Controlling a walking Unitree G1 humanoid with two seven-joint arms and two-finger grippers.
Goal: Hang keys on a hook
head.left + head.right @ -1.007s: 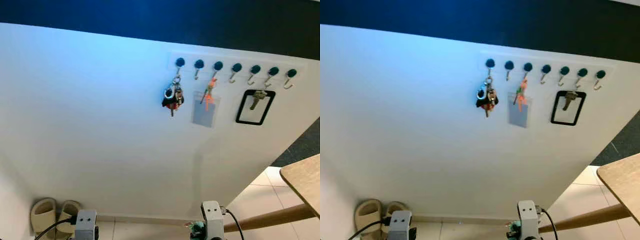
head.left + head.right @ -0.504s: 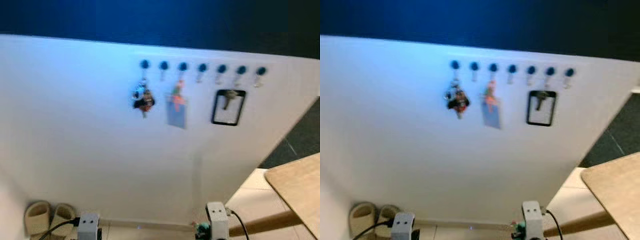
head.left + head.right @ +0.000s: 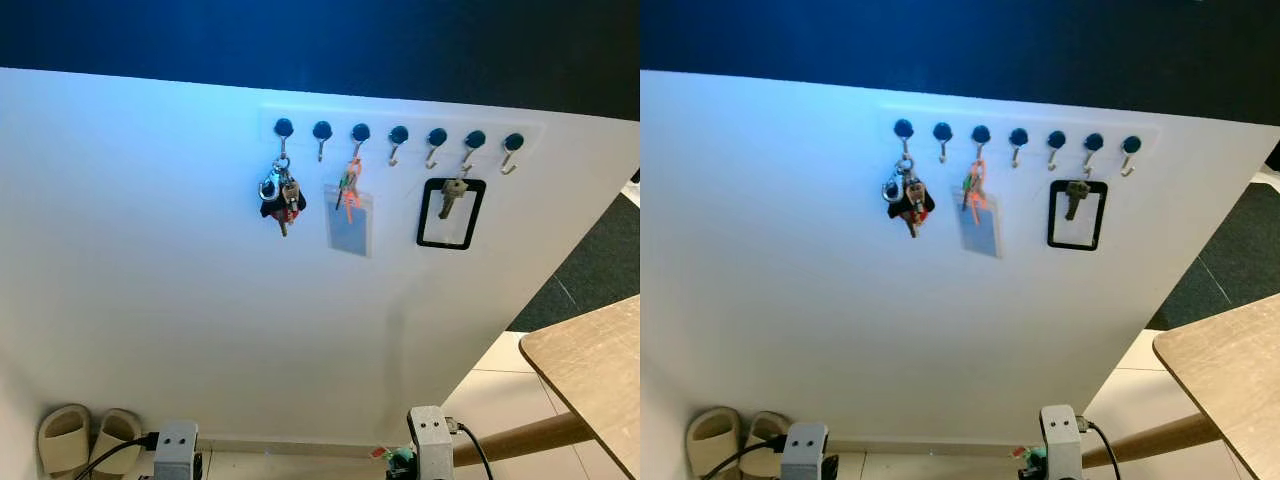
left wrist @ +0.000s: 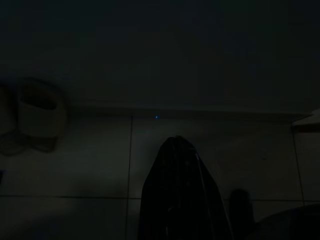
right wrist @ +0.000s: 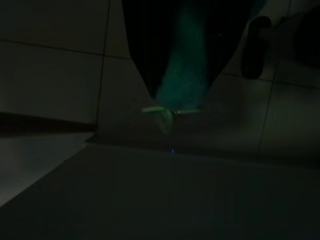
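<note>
A row of seven blue-capped metal hooks (image 3: 398,135) is seen across the upper middle of the white wall (image 3: 150,250). A green key tag with metal ring (image 5: 167,114) is grasped in the clenched right gripper (image 5: 172,102), low over the tiled floor (image 5: 50,70). The left gripper (image 4: 177,150) hangs idle, its fingers pressed together.

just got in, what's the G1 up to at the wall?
It faces a white wall with a row of seven hooks. A key bunch hangs on the leftmost hook, a card holder on the third and a single key on the sixth. Both arms hang low. The right gripper holds a teal strap with a ring; nothing is raised to a hook yet.
</note>
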